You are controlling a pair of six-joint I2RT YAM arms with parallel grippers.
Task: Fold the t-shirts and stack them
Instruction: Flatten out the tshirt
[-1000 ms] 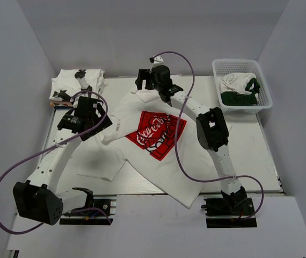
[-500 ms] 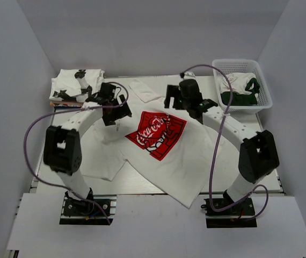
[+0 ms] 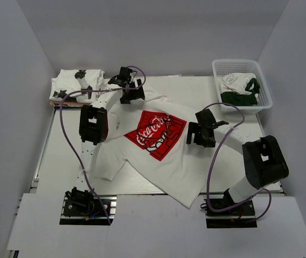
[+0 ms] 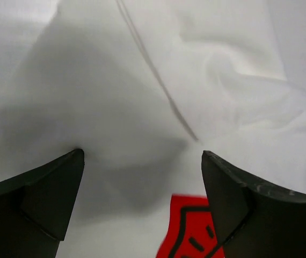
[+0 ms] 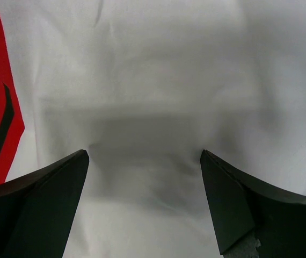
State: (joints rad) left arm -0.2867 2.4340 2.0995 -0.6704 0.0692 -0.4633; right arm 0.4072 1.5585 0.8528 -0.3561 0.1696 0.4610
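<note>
- Shirt-spreading looked about done: red-logo shirt (image 3: 158, 166) lay print-up across mid desk (image 3: 56, 172), lower corner past the near edge at bottom centre.
- Change over last sec: left fingers (image 3: 130, 91) went from the shirt's collar area up to its upper sleeve, upper centre-left of frame. Right fingers (image 3: 196, 134) left the upper sleeve and dropped to just right of the print.
- Both pairs stood wide apart w/ nothing held; wrist views showed white cloth between the tips, plus a bit of red print in the left one.
- Shirt sat flatter than before, esp. its upper right part.
- Meaning, prob.: no fold made yet, and the arms seemed to be setting up for the 1st one.
- Folded stack (image 3: 75, 83) sat upper left, untouched.
- Bunched shirts (image 3: 236, 83) waited in the basket (image 3: 236, 62), upper right, so lots of task remained.
</note>
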